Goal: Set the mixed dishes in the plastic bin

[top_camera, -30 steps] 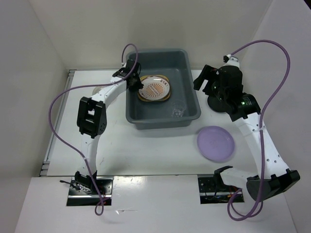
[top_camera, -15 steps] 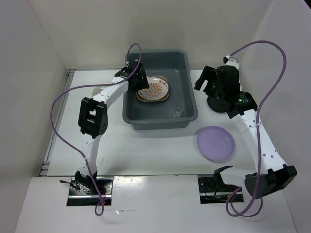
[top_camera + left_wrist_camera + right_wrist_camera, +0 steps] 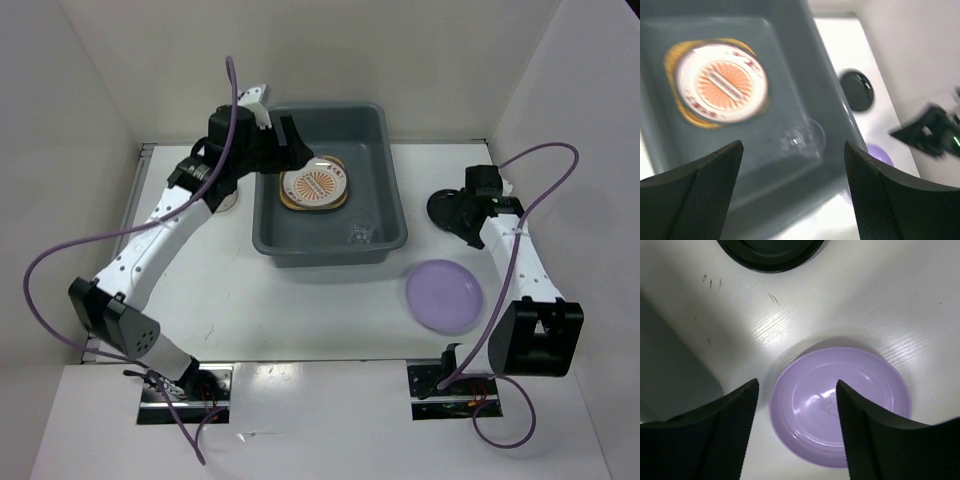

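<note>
Both left gripper [image 3: 793, 150] and right gripper [image 3: 797, 385] gape empty; lilac plate [image 3: 444, 295], black dish [image 3: 856, 90] outside bin [image 3: 320, 255].

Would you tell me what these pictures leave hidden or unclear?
Small black dish: right wrist view, cut off by top edge; top view, partly under right arm.
Clear glass cup: left wrist view, blurred; upright or tipped, unclear.
Bamboo tray: left wrist view, mostly covered by sunburst plate.

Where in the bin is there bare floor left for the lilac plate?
The widest bare floor is the far end of the bin, between its far wall and the sunburst plate. A smaller patch sits in the near-left corner, beside the glass cup. The middle and near-right are crowded.
</note>
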`<state>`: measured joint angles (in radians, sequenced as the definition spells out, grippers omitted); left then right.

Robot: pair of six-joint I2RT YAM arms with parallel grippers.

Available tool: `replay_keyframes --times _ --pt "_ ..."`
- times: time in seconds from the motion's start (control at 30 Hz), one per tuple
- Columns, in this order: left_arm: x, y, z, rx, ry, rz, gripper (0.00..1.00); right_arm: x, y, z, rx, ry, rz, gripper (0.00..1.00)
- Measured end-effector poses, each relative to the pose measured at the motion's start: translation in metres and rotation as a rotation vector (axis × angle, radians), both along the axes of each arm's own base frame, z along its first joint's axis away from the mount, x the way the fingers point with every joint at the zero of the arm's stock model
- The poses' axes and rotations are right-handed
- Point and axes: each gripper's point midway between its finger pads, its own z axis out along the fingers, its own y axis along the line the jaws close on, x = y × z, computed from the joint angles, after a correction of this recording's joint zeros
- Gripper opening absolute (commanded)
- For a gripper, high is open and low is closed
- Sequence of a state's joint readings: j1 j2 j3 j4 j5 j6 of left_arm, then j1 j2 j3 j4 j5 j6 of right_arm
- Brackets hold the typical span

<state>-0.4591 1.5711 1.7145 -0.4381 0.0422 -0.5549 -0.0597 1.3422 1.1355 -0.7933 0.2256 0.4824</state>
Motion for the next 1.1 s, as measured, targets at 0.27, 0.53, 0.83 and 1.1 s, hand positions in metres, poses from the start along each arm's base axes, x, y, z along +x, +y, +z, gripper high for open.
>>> replay_keyframes --times 0.27,0.53,0.83,1.1 --pt "-0.057 -0.020 -0.078 0.049 0.171 -0.141 0.90 -0.005 0.013 -0.045 0.081 0.140 0.003 0.49" --pt "-0.072 -0.009 -0.104 0.087 0.240 -0.137 0.91 -0.009 0.031 -0.081 0.198 0.236 -0.049 0.46" --pt "-0.082 0.000 -0.087 0.074 0.191 -0.125 0.92 -0.008 0.049 -0.107 0.270 0.281 -0.116 0.45" --pt "-0.088 0.006 -0.103 0.098 0.223 -0.111 0.92 -0.004 0.062 -0.129 0.287 0.320 -0.136 0.39"
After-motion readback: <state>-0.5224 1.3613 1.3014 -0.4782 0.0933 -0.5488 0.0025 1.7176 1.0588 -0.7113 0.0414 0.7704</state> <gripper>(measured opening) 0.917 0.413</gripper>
